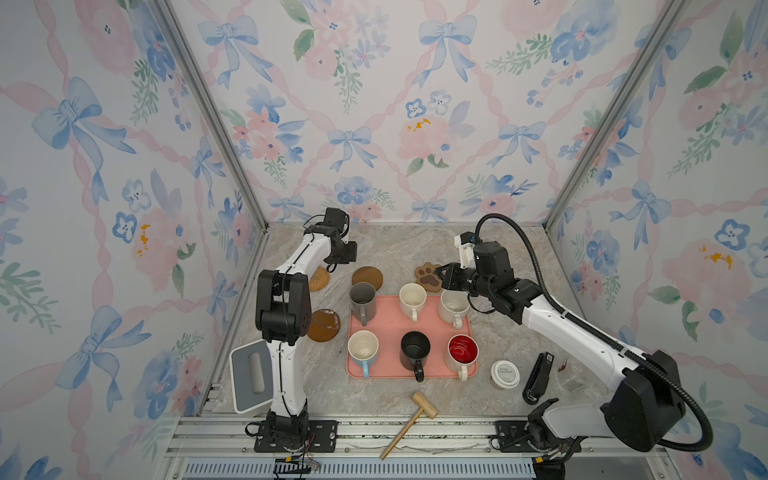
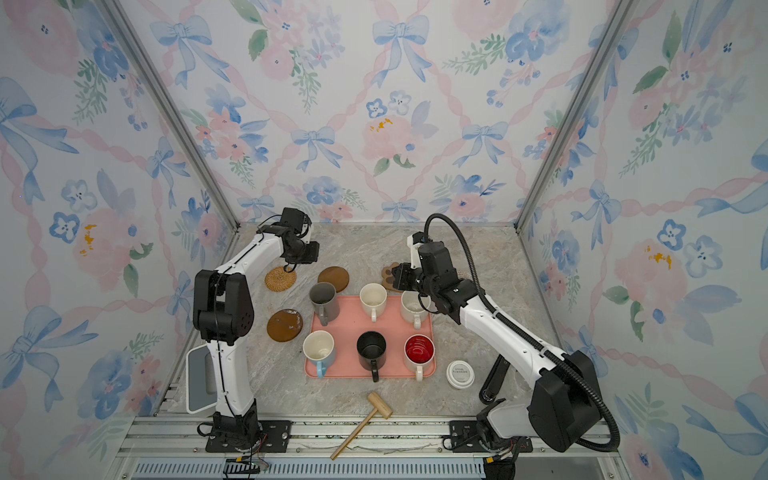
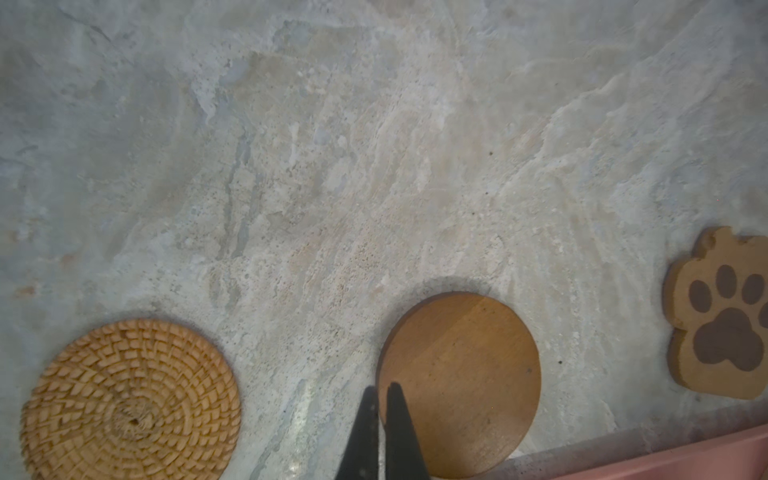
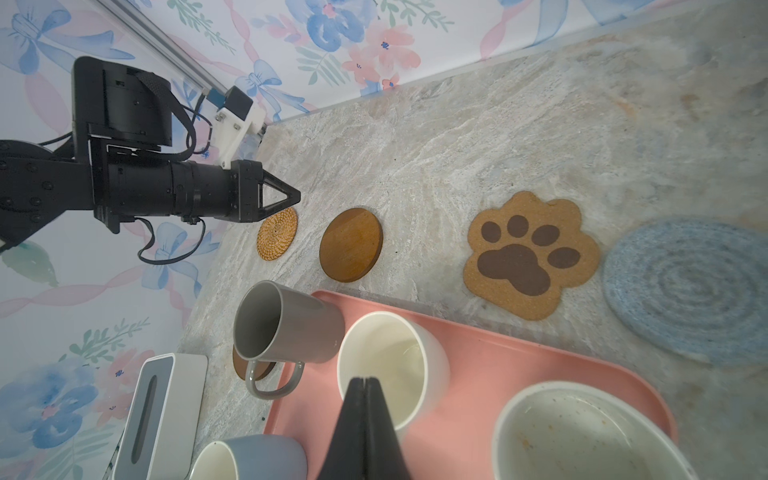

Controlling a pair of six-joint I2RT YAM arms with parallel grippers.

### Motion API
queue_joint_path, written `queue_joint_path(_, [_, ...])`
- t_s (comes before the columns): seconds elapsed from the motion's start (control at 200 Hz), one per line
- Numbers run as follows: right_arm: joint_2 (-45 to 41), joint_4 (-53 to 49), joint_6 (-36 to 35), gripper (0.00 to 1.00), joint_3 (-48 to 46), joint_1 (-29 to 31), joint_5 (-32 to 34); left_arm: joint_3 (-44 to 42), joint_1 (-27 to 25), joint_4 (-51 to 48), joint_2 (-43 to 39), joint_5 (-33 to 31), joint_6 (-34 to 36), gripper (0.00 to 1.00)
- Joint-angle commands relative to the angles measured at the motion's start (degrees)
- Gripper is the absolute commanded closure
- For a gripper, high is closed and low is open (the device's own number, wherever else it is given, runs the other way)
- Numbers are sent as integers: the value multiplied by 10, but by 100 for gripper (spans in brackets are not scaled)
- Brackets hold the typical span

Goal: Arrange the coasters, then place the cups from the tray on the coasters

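Coasters lie on the worktop (image 1: 415,245) by the pink tray (image 1: 390,322): rattan round (image 1: 319,279), wooden round (image 1: 367,277) and paw (image 1: 427,276) in a row from its 11 to 1 o'clock, and another wooden round (image 1: 323,325) at 9 o'clock. Six cups (image 1: 412,299) stand on the tray. Left pincer (image 3: 382,392) and right pincer (image 4: 365,380) are both closed, empty.

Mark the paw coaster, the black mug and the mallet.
paw coaster (image 4: 515,268): right wrist view, on the big dark centre pad.
black mug (image 1: 414,348): in a top view, on its dark inside.
mallet (image 1: 424,405): in a top view, on the wooden head.
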Motion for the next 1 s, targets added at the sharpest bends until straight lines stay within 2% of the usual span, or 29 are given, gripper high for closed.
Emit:
queue_joint_path(0.0, [2, 15, -5, 100, -9, -9, -18, -33, 9, -26, 5, 3, -10, 100])
queue_joint_path(0.25, [12, 31, 0, 100, -12, -11, -34, -58, 17, -26, 31, 2, -32, 100])
queue_joint_path(0.995, [22, 37, 1, 100, -14, -20, -45, -36, 9, -24, 65, 49, -35, 100])
